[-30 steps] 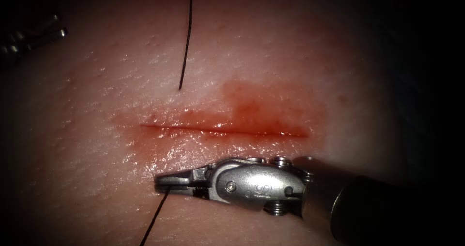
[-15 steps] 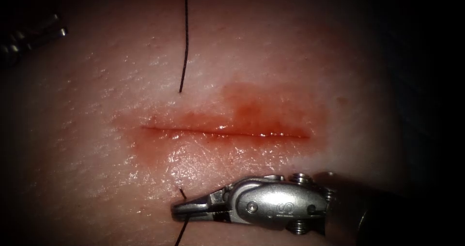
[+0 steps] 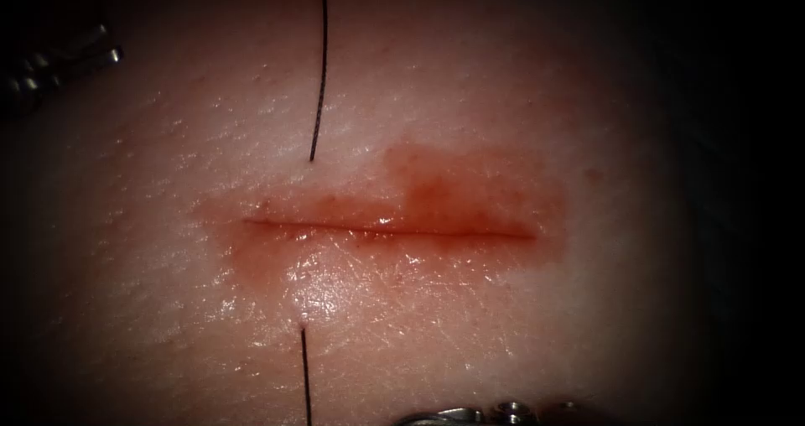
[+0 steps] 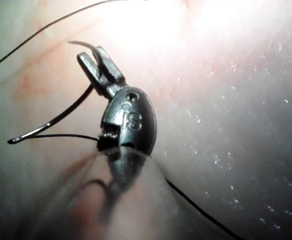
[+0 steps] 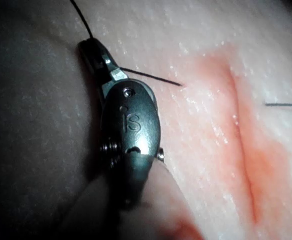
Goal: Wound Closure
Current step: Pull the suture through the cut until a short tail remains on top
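The cut point(image 3: 386, 227) runs level across the tissue point(image 3: 520, 99), ringed by red fluid point(image 3: 457, 193). Thread point(image 3: 319, 74) enters the tissue above the cut's left end and comes out below it as a taut strand point(image 3: 304, 376). My right tool point(image 5: 91, 47) is shut on this thread a short way from the exit point point(image 5: 180, 85); its wrist point(image 3: 503, 411) sits at the endoscope view's bottom edge. My left tool point(image 4: 98, 57) is shut on the curved needle point(image 4: 60, 117) nearer its pointed end, free of the tissue, tip point(image 4: 10, 141) bare. The left tool point(image 3: 105, 44) lies far left above the cut.
In the left wrist view, loose thread point(image 4: 201, 210) trails over pale tissue beside the left tool. In the right wrist view, a second strand point(image 5: 286, 104) lies across the cut point(image 5: 246, 165) from the right tool.
My right tool moved down and to the right, out to the bottom edge, pulling thread through; the strand below the cut now runs straight from its exit point. The left tool stayed put.
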`<action>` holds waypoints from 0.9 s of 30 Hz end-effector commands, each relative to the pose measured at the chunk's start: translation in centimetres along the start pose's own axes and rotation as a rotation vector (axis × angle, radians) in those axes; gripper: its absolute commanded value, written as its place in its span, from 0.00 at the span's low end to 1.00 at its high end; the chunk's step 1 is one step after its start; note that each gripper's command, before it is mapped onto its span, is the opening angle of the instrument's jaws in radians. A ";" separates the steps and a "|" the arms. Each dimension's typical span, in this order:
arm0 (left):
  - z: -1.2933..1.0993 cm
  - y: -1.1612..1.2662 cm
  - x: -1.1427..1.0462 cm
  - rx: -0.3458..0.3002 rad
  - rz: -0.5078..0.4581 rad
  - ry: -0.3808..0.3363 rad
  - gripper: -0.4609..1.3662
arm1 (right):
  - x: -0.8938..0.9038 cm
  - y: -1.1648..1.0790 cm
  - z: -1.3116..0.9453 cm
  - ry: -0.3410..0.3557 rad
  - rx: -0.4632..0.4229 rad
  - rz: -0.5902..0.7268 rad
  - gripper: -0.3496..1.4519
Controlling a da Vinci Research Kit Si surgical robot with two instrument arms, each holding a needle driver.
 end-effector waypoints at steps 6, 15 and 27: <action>0.01 0.01 -0.01 -0.007 -0.001 0.002 0.06 | 0.14 -0.03 0.25 0.026 0.070 -0.012 0.00; 0.00 0.00 -0.01 -0.008 -0.001 0.003 0.06 | 0.16 -0.04 0.43 0.077 0.142 -0.008 0.00; 0.00 0.00 -0.01 -0.008 -0.001 0.003 0.06 | 0.11 0.09 0.08 0.073 -0.107 0.100 0.99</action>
